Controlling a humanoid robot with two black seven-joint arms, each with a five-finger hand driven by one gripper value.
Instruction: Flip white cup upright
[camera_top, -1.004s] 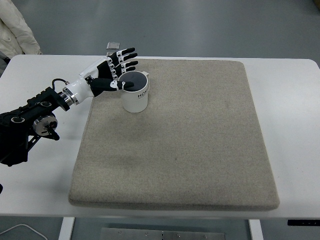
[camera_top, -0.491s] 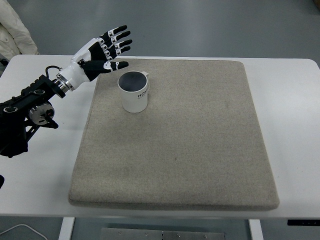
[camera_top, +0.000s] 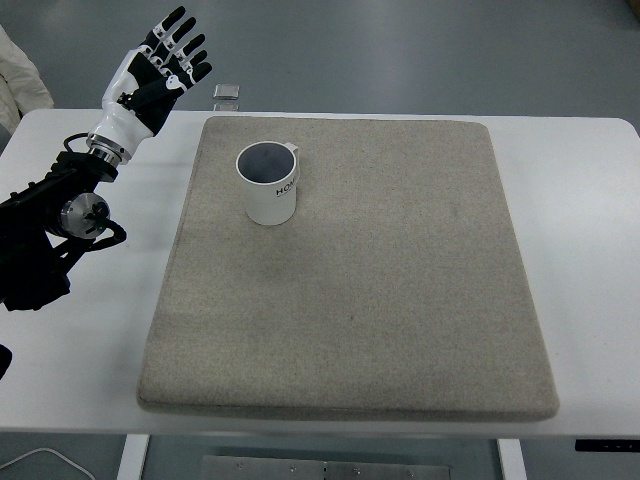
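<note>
A white cup (camera_top: 270, 184) with dark lettering stands upright, mouth up, on the beige mat (camera_top: 380, 290) near its back left corner. My left hand (camera_top: 160, 62) is raised above the table's back left edge, well to the left of the cup and apart from it. Its fingers (camera_top: 178, 30) are spread and hold nothing. The right arm is out of view.
The mat lies on a white table (camera_top: 90, 330). A small grey object (camera_top: 227, 92) lies at the table's back edge behind the cup. A person's pale sleeve (camera_top: 22, 80) shows at the far left edge. My left arm's dark joints (camera_top: 50, 235) rest over the table's left side.
My left hand has let go of the cup's rim and moved up and to the left, away from it. The cup stays upright in place.
</note>
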